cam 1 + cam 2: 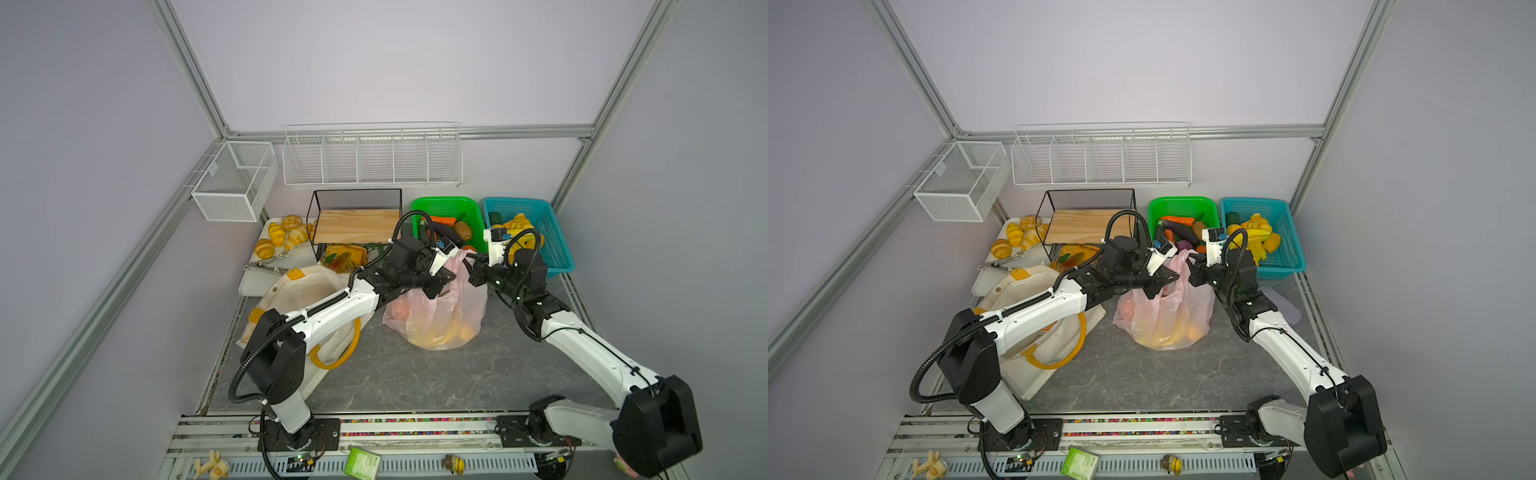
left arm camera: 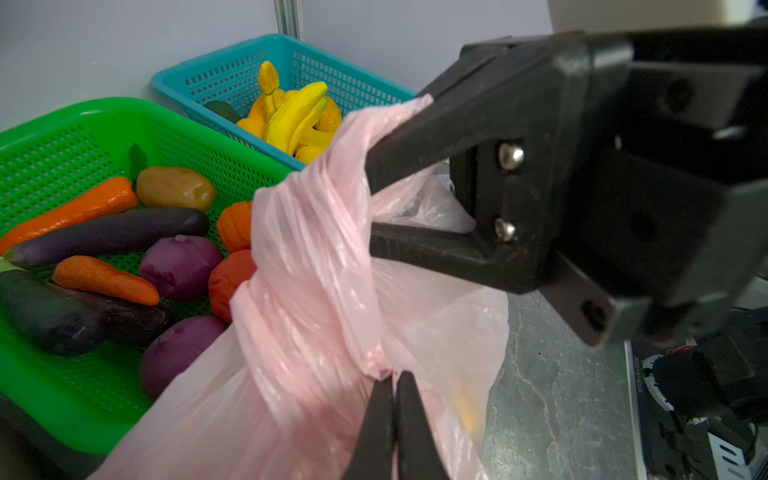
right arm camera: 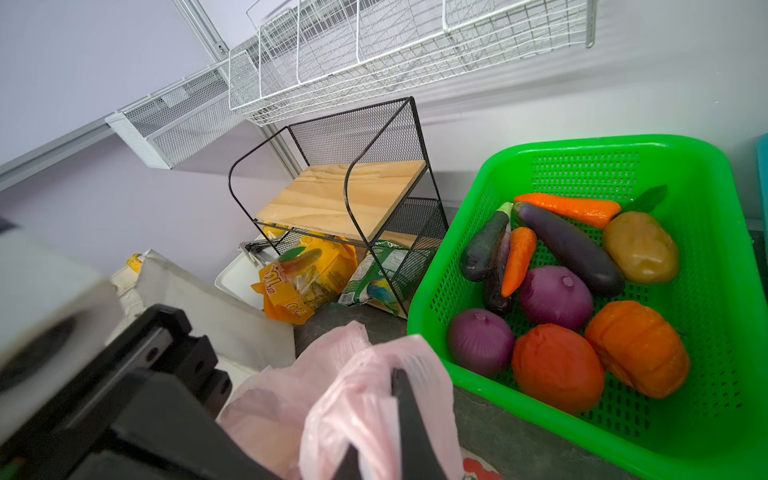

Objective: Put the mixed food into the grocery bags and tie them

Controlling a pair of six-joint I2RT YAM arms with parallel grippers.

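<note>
Pinching with the left gripper (image 2: 394, 386), fingers pressed together on the twisted neck of the pink plastic bag (image 1: 436, 316); pinching likewise with the right gripper (image 3: 397, 386), closed on a bunched handle of the same bag just beside. Below both grips, sagging onto the grey marbled tabletop (image 1: 415, 374) in the middle, with orange and yellow toy fruits (image 1: 444, 338) showing dimly through the film. Farther out, cream canvas tote (image 1: 303, 291) lying open-mouthed under the left arm (image 1: 332, 307), green basket (image 1: 444, 205) of toy vegetables (image 3: 557, 297) and blue basket (image 1: 555, 245) of bananas (image 2: 297, 116) just behind the bag.

fruits (image 1: 444, 336) blurred inside pink bag (image 1: 469, 299), tote (image 1: 303, 291) half-covered
</note>
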